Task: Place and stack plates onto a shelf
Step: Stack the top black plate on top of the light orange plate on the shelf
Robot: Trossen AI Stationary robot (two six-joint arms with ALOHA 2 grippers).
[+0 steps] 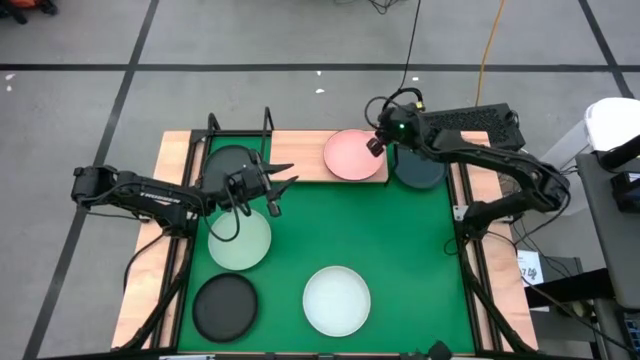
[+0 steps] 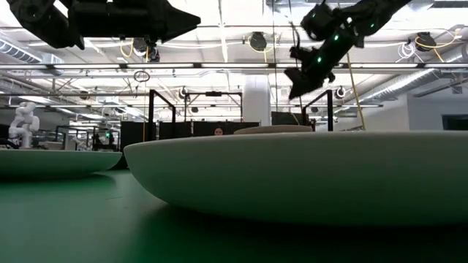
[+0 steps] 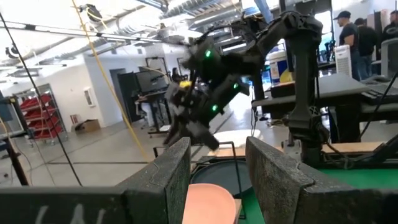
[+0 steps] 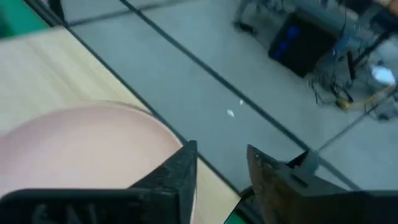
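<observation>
On the shelf (image 1: 300, 150): one light pink plate (image 1: 352, 154) at its right end. One dark plate (image 1: 230, 160) sits left of the shelf.
Right gripper (image 1: 377, 143) hovers above the pink plate's right edge, jaws parted, holding nothing. Left gripper (image 1: 285, 180) hangs just in front of the shelf, jaws spread, empty. On the green mat (image 1: 400, 250): pale green plate (image 1: 240, 240), white plate (image 1: 336, 299), black plate (image 1: 224, 305). Another dark plate (image 1: 420, 172) sits right of the shelf.

Both arms dark, near-black, with black cables looped at the wrists. Left arm (image 1: 140, 195) has white lettering. Right arm (image 1: 470, 140) shows green LEDs. Pincer fingers (image 3: 168, 180) rough, dark grey.
</observation>
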